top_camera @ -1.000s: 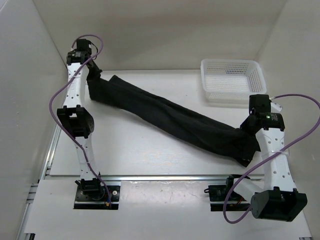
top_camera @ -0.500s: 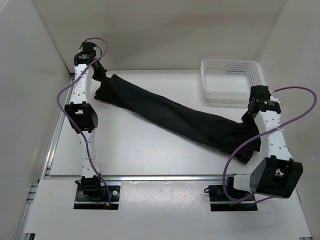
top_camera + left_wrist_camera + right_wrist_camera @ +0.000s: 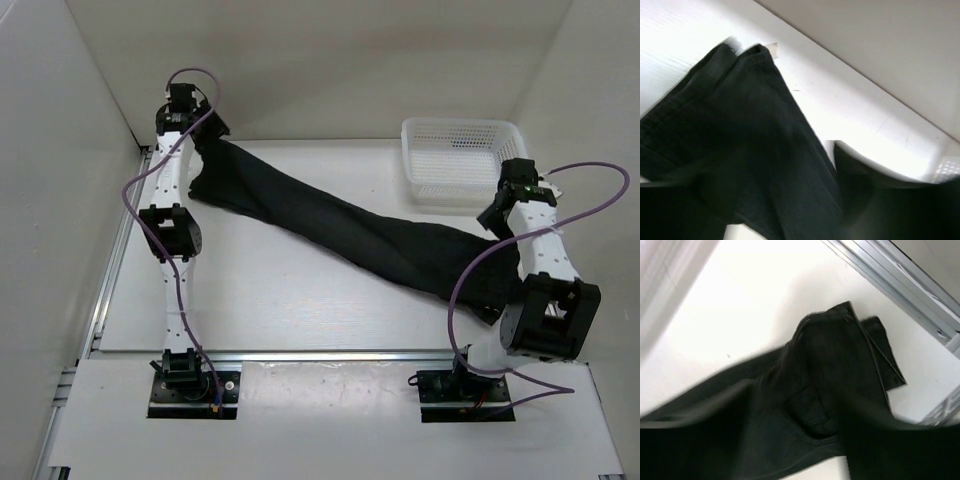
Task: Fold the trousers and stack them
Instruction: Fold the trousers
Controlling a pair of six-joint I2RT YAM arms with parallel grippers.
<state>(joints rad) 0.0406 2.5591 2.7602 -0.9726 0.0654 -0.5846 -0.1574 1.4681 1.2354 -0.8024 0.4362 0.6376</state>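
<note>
Black trousers (image 3: 340,225) span 10 to 4 o'clock. Whether the left end effector (image 3: 208,130) or right end effector (image 3: 493,220) grips them I cannot tell; a slipping end would bunch.

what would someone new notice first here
The black trousers dominate: a long dark band lying diagonally across the white table, from the far left corner to the near right. A white mesh basket sits at the far right corner, and the left arm and right arm reach to the band's two ends.

Bright even light; wrist views motion-blurred
</note>
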